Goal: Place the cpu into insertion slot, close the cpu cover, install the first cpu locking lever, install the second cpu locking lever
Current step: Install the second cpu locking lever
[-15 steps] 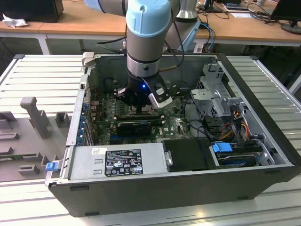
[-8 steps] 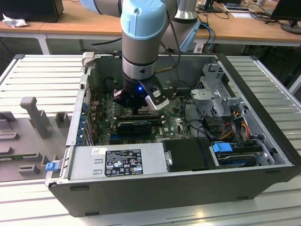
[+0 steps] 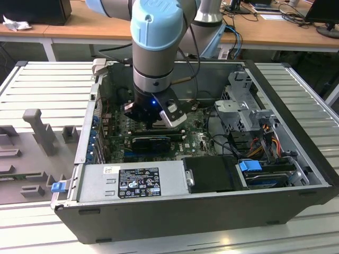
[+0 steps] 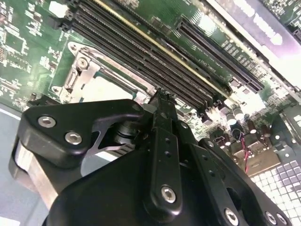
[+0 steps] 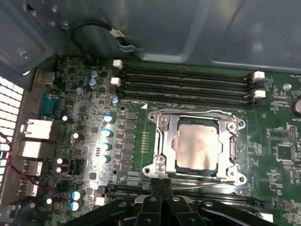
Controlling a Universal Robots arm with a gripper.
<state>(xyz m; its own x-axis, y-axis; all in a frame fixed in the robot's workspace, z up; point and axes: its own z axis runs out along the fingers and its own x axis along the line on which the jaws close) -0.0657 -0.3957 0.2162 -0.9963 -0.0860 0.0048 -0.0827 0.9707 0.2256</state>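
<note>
Gripper (image 5: 161,186) fingers are seen pressed together with nothing held between them, tips poised just beside the near edge of the insertion slot (image 5: 196,147) in the first wrist view.

- cpu (image 5: 197,147): seated flat inside the slot, pale top face exposed through the window.
- cpu cover (image 5: 165,141): silvery frame lying down flat around the chip.
- A thin locking lever (image 5: 207,184) is seen lying along the socket edge nearest the fingertips.
- Long black memory slots (image 5: 186,82) run parallel on the far side of the socket; blue-topped capacitors (image 5: 107,133) are lined up to one side of it.
- In the second wrist view, the socket's metal corner (image 4: 77,70) is visible beyond the gripper body (image 4: 160,155).
- In the exterior view, the arm (image 3: 156,47) is reached down into the open computer case (image 3: 175,211), the gripper (image 3: 153,119) low over the green motherboard (image 3: 119,129).
</note>
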